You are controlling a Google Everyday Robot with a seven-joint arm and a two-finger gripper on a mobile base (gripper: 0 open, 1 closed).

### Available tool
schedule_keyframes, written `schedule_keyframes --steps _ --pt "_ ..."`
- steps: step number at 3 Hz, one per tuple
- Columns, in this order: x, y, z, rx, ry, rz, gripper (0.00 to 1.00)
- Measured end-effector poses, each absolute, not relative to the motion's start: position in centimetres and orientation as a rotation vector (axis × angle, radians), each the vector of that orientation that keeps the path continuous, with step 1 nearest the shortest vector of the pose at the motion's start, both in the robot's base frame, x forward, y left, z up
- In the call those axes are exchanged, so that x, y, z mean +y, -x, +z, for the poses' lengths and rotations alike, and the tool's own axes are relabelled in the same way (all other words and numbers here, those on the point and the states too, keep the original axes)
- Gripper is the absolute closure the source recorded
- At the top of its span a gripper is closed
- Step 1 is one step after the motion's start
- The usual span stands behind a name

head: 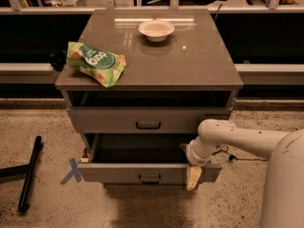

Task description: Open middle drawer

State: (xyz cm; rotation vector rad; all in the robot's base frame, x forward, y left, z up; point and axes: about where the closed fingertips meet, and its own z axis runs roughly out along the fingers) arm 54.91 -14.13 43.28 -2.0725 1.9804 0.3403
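Note:
The middle drawer [114,173] is a grey flat front with a small black bar handle [149,178]. It stands pulled out from the cabinet, and its dark inside shows from above. My gripper [192,175] is at the right end of this drawer's front, reaching down over its top edge. The white arm [237,139] comes in from the right. The drawer above [109,119], with its own black handle [148,125], sits a little forward under the cabinet top. The lowest drawer is hidden below the pulled-out one.
On the cabinet top [199,61] lie a green snack bag [95,61] at the left and a white bowl [156,29] at the back. A black bar [29,175] lies on the floor at the left beside a blue tape cross [71,171].

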Motion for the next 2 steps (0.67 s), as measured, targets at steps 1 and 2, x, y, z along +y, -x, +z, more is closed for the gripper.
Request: schedule_keyframes --steps 1,2 --pt "-14.1 -54.9 43.3 1.98 2.073 0.34 0.0" --pt "-14.3 -53.0 42.6 1.989 2.088 0.394 0.0"
